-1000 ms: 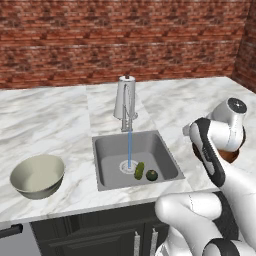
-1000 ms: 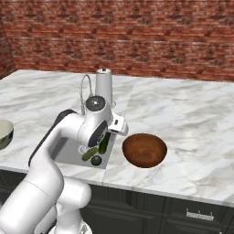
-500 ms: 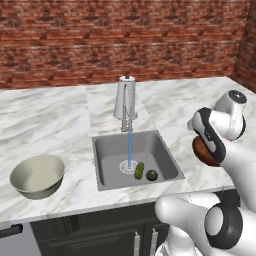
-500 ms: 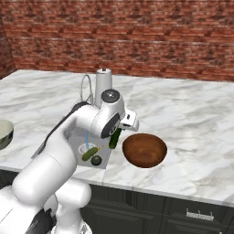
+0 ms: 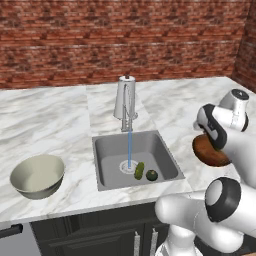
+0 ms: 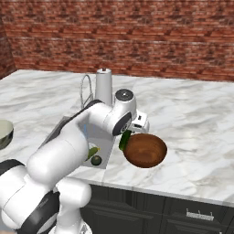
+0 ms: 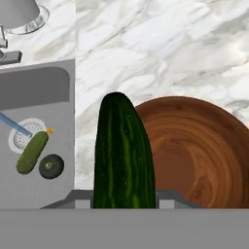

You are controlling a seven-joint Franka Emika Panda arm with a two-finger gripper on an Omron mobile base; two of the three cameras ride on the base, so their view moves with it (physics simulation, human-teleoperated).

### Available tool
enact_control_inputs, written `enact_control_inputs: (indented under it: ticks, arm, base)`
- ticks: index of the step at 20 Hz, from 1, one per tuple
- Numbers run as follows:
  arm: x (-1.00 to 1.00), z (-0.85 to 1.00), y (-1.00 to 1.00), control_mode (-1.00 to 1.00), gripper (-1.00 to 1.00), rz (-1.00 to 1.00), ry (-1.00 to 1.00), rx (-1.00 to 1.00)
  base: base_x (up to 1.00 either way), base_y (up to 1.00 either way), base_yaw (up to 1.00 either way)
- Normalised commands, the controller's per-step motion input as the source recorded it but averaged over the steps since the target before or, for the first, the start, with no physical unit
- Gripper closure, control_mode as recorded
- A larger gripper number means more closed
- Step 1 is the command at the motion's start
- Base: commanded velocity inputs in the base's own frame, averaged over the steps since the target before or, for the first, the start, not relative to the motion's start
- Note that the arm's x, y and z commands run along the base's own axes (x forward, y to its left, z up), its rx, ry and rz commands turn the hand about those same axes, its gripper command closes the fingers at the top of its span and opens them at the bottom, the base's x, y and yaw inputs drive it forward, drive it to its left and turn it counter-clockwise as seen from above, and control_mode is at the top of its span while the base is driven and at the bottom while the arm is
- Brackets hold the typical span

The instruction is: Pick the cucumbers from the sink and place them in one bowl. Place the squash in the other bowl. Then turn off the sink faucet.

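My gripper [image 6: 127, 134] is shut on the long dark green cucumber [image 7: 124, 155], which hangs over the left rim of the reddish-brown bowl [image 7: 204, 151]. From the right base, this cucumber [image 6: 124, 141] pokes down at the bowl's [image 6: 146, 151] near-left edge. The shorter light green cucumber [image 7: 32, 152] and the round squash [image 7: 51, 166] lie side by side in the sink [image 5: 107, 150] by the drain. Water runs from the faucet [image 5: 125, 100]. The pale grey-beige bowl [image 5: 37, 175] stands left of the sink.
Marble counter [image 5: 45, 120] runs along a brick wall on both sides of the sink. My own arm hides part of the brown bowl [image 5: 207, 152] in the left base view. Dark cabinet fronts [image 6: 183, 215] lie below the counter edge.
My arm has swung right from above the sink to the brown bowl, carrying the dark cucumber with it. The light cucumber and squash stayed in the basin.
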Motion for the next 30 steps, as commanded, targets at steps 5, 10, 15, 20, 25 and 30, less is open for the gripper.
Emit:
enact_control_inputs:
  ticks: [5, 10, 15, 20, 25, 30]
  arm:
    - [0.14, -0.12, -0.33, -1.0, 1.0, 0.0, 0.08, 0.0]
    - [0.11, -0.22, -0.33, -1.0, 1.0, 0.0, 0.03, 0.0]
    - [0.18, -0.28, -0.26, -1.0, 1.0, 0.0, 0.02, 0.0]
    - [0.25, -0.33, -0.16, -1.0, 1.0, 0.0, 0.03, 0.0]
    - [0.21, -0.23, -0.06, -1.0, 1.0, 0.0, 0.04, 0.0]
    - [0.08, -0.14, -0.19, -1.0, 1.0, 0.0, 0.04, 0.0]
  base:
    - [0.0, 0.0, 0.0]
    - [0.0, 0.0, 0.0]
    - [0.0, 0.0, 0.0]
    - [0.0, 0.0, 0.0]
    - [0.0, 0.0, 0.0]
    - [0.0, 0.0, 0.0]
